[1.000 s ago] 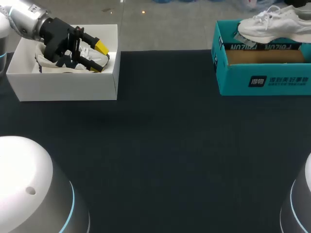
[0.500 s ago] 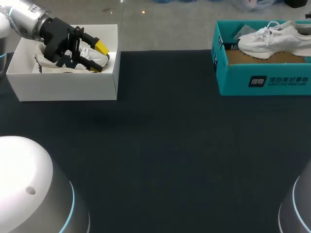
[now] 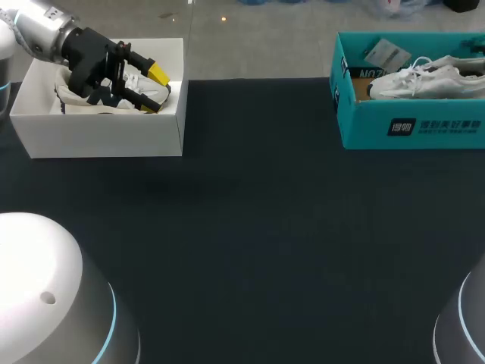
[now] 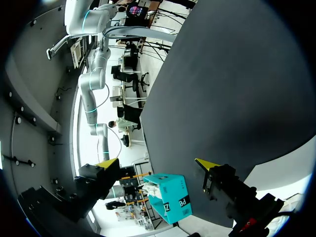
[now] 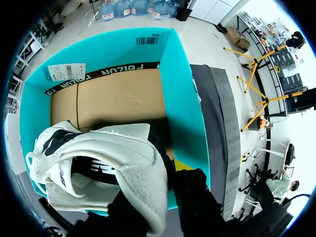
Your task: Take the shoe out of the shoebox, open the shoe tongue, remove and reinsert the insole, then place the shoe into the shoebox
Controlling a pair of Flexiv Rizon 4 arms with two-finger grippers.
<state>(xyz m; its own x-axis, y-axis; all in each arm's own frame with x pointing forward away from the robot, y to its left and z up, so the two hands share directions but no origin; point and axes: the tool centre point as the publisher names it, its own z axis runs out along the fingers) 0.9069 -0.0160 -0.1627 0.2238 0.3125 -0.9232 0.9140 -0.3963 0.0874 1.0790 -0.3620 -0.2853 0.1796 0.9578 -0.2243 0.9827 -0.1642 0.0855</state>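
A white sneaker (image 3: 428,76) lies low inside the teal shoebox (image 3: 409,125) at the far right, its toe toward the box's left end. In the right wrist view my right gripper (image 5: 165,195) is shut on the heel collar of the sneaker (image 5: 98,153), which hangs over the cardboard floor of the shoebox (image 5: 182,108). Only a dark part of that gripper shows at the right edge of the head view. My left gripper (image 3: 154,89) hovers open over the white box (image 3: 106,136) at the far left. Nothing lies between its fingers in the left wrist view (image 4: 157,163).
A second, white and dark shoe (image 3: 76,95) lies in the white box under my left gripper. A paper tag (image 3: 386,53) leans against the teal box's back wall. The dark table (image 3: 250,227) stretches between the two boxes.
The white sneaker has come down from above the teal box's rim to low inside the box. My left arm has not moved.
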